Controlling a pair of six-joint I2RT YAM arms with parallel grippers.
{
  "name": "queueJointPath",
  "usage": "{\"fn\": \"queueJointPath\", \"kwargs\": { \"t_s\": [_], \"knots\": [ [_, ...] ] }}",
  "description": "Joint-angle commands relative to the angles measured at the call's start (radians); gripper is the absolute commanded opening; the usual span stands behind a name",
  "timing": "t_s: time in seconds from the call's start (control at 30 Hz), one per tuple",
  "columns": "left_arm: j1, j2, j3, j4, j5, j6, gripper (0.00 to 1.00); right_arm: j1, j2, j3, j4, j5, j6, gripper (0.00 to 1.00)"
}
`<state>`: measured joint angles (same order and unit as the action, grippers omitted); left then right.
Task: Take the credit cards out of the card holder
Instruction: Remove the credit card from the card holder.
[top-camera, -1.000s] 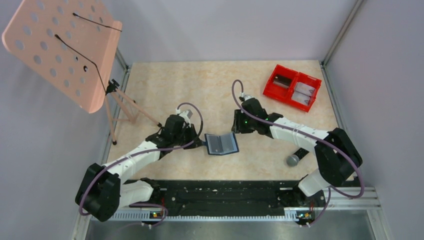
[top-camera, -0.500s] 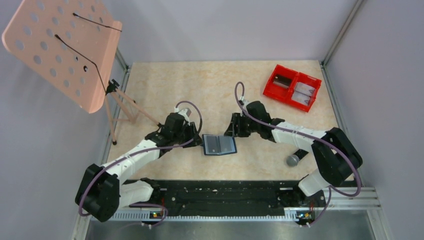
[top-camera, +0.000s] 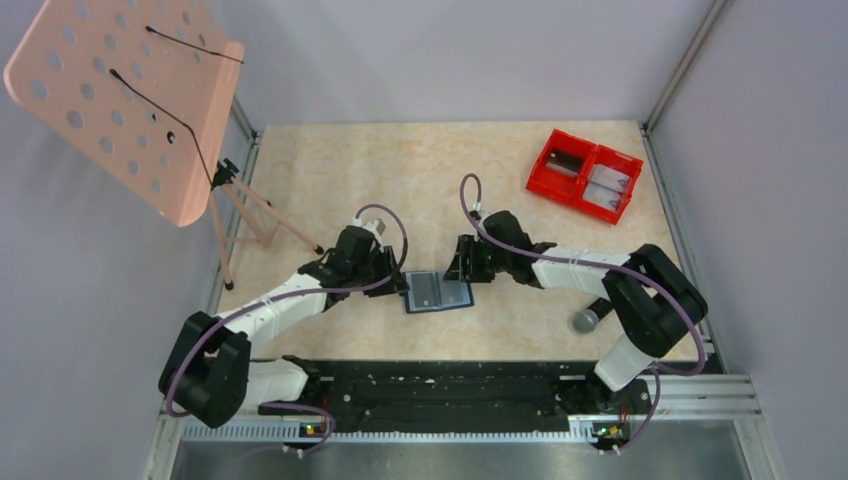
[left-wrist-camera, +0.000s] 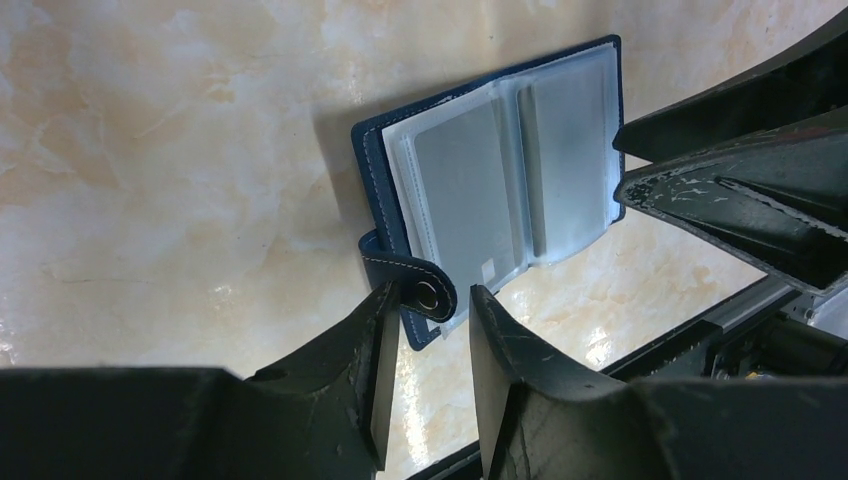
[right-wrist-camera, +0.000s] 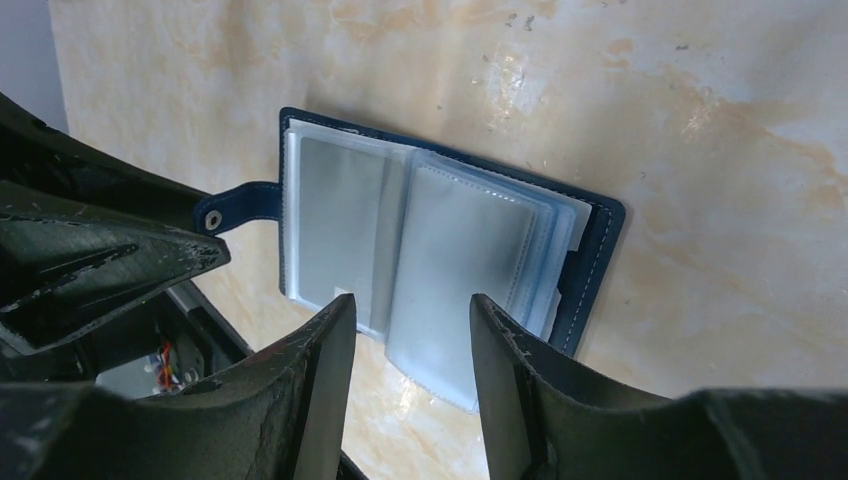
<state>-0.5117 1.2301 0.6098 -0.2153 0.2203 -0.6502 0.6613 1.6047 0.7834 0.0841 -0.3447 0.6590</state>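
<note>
The card holder (top-camera: 438, 292) lies spread open and flat on the counter (top-camera: 350, 170), pale pockets up, between my two claws. The left claw (left-wrist-camera: 432, 295) sits at the holder's strap end with its fingers parted. The snap tab (left-wrist-camera: 418, 280) lies in the gap, not pinched, though I can't tell if it brushes a finger. The right claw (right-wrist-camera: 412, 300) hovers at the holder's opposite edge, also parted and gripping nothing, with a clear sleeve (right-wrist-camera: 455, 260) under the gap. A pale grey credit card (left-wrist-camera: 455, 190) sits inside the holder's pocket.
</note>
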Motion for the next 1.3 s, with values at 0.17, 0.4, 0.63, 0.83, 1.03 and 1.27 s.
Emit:
{"fn": "queueJointPath", "kwargs": {
  "t_s": [0.17,0.4,0.63,0.83,1.03,1.27],
  "knots": [
    [-0.001,0.037,-0.021,0.092,0.007,-0.004,0.36,0.044,0.062,0.039,0.027,0.031,0.004,0.46],
    [0.000,0.074,-0.042,0.115,-0.009,0.000,0.35,0.057,0.086,0.043,0.072,-0.003,0.042,0.46],
    [0.000,0.084,-0.055,0.124,-0.009,0.001,0.33,0.063,0.052,0.053,0.037,0.041,0.026,0.46],
    [-0.001,0.074,-0.059,0.122,-0.011,0.006,0.30,0.063,0.017,0.070,-0.037,0.112,-0.009,0.48],
    [-0.001,0.071,-0.056,0.118,-0.008,0.006,0.29,0.063,0.010,0.079,-0.062,0.151,-0.024,0.48],
    [0.000,0.068,-0.054,0.113,-0.009,0.009,0.28,0.063,0.032,0.089,-0.075,0.153,-0.029,0.48]
  ]
}}
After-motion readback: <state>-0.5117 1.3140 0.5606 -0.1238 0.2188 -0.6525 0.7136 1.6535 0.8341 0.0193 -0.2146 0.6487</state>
